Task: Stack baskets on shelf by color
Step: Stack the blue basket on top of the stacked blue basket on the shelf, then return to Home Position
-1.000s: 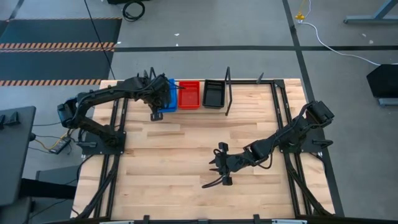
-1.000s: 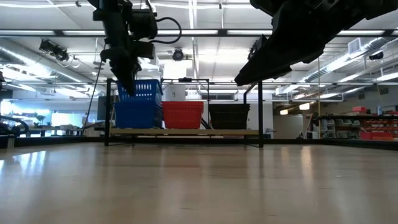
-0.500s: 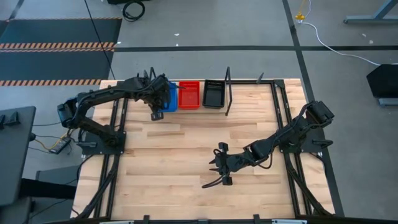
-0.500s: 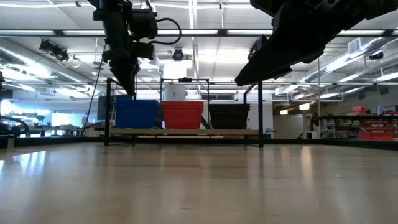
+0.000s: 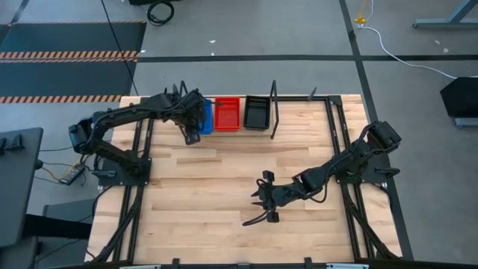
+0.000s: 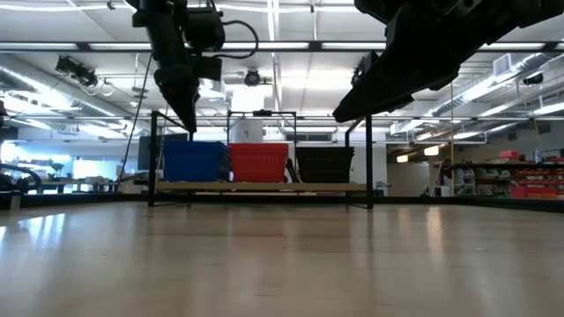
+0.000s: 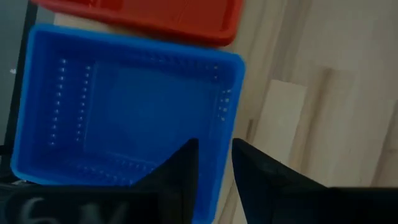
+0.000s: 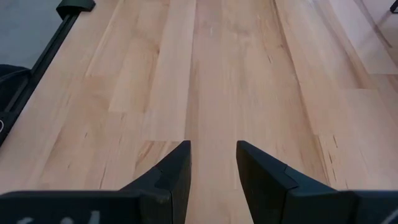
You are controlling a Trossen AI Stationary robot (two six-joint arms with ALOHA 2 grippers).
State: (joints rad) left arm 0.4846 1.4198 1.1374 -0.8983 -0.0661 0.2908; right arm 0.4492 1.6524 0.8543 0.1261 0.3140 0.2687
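Observation:
On the shelf [image 6: 264, 186] at the table's far edge, blue baskets [image 6: 196, 161], red baskets [image 6: 259, 162] and black baskets [image 6: 324, 164] stand side by side on the wooden board. From above they show as blue [image 5: 205, 113], red [image 5: 228, 113] and black [image 5: 257, 112]. My left gripper [image 6: 188, 123] hovers open just above the blue stack's near wall [image 7: 225, 124]. Its fingers stand on either side of that wall in the left wrist view [image 7: 214, 168], clear of it. My right gripper [image 5: 261, 206] hangs open over the table's middle [image 8: 211, 165].
Black wire uprights [image 5: 273, 112] flank the shelf, one beside the black baskets and one behind my left arm. Black frame rails [image 5: 340, 149] run along the table's left and right sides. Bare slatted wood [image 8: 205, 74] lies under the right gripper.
A blue basket that hung tilted at my left gripper above the blue stack has dropped into the stack and now sits nested and level. The left gripper has opened a little above it. The right arm has kept still.

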